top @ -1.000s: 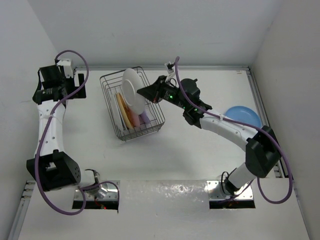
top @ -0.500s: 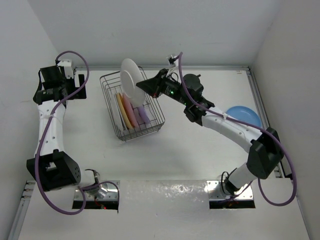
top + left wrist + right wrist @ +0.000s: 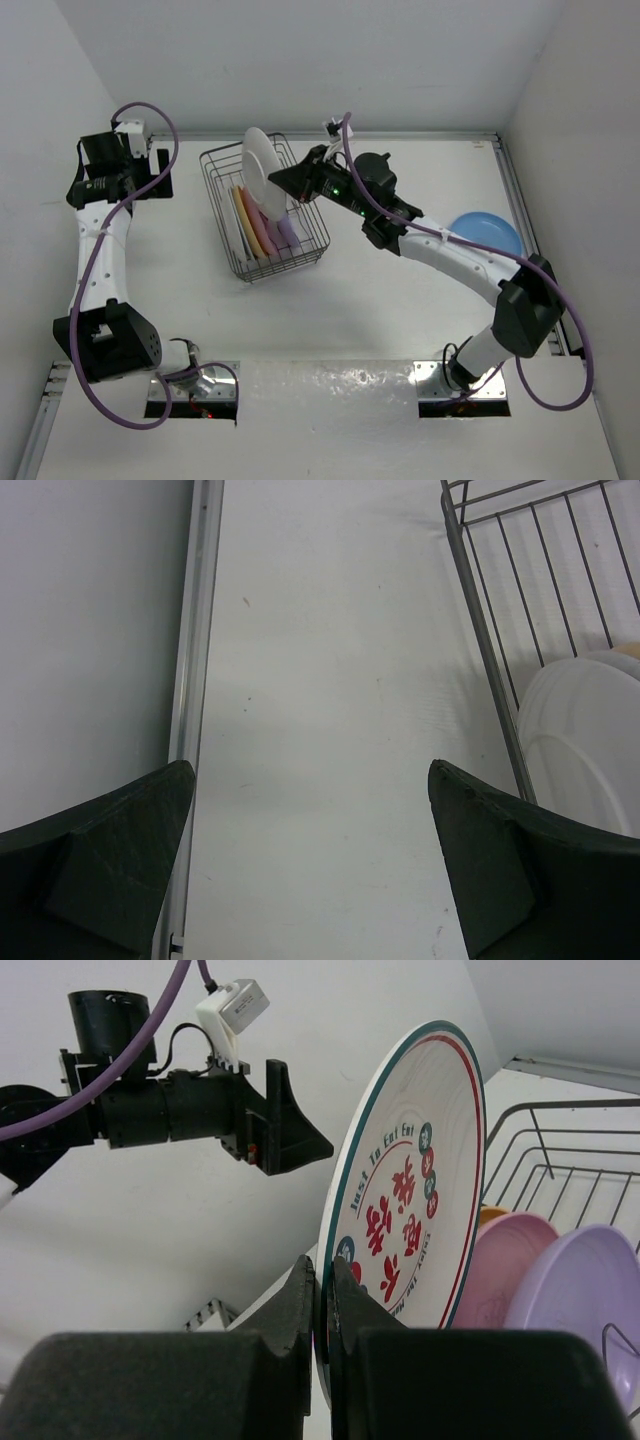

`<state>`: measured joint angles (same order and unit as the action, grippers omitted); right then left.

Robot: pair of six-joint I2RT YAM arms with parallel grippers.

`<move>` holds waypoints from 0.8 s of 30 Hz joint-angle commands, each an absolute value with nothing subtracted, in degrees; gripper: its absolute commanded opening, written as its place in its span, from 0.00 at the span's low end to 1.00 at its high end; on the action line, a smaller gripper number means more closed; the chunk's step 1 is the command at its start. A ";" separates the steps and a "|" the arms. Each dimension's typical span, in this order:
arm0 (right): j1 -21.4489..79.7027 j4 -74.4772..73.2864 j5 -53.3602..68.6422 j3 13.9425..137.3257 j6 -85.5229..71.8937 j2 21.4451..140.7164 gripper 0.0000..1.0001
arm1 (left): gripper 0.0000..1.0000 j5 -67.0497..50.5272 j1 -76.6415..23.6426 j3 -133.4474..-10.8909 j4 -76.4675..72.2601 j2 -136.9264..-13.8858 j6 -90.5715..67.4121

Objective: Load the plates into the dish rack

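- Right tool [image 3: 283,180] is clamped onto the rim of a round white plate with a grey-green rim and red printed centre [image 3: 262,172]. In the wrist view its two fingers [image 3: 300,1300] pinch the plate's lower edge [image 3: 410,1190].
- That printed plate stands on edge, slightly tilted, over the far half of the rectangular dark wire dish rack [image 3: 264,215]. Its printed face looks toward the right arm.
- Whether its bottom edge touches the rack wires, I cannot tell.
- Several plates stand on edge inside the rack, side by side: white plates nearest the rack's left wall, then a plain yellow plate, a plain pink plate [image 3: 258,220] beside it, then a plain purple plate [image 3: 288,228] toward the right wall.
- From the right wrist, the pink plate [image 3: 505,1260] and the purple plate [image 3: 580,1280] sit just behind the printed one, with rack wires [image 3: 560,1150] above them.
- A plain blue plate [image 3: 487,232] lies flat on the white worktop [image 3: 380,300], well to the right of the rack, partly under the right arm.
- Left tool [image 3: 160,172] hangs well left of the rack, jaws spread wide with nothing between them [image 3: 310,775].
- The left wrist camera catches the rack's corner wires [image 3: 490,630] and the white plates standing in the rack.
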<state>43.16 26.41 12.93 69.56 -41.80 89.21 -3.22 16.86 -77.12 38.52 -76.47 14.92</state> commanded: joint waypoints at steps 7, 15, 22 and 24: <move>45.61 30.68 7.21 70.84 -38.68 89.82 0.00 | 0.99 -3.52 16.96 -76.29 36.39 -74.00 15.12; 47.02 23.57 2.29 69.61 -36.83 92.02 0.00 | 0.99 -3.43 16.96 -75.76 35.86 -73.92 15.21; 47.99 22.15 2.81 69.08 -35.69 95.27 0.00 | 0.99 -3.43 16.88 -75.59 35.86 -73.92 15.38; 48.08 21.80 2.90 68.91 -35.25 96.41 0.00 | 0.99 -3.25 16.96 -75.59 35.95 -73.92 15.47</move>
<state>47.53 18.22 3.20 68.25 -36.80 96.73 -3.20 16.86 -75.94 38.35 -75.83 14.94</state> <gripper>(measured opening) 0.020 0.996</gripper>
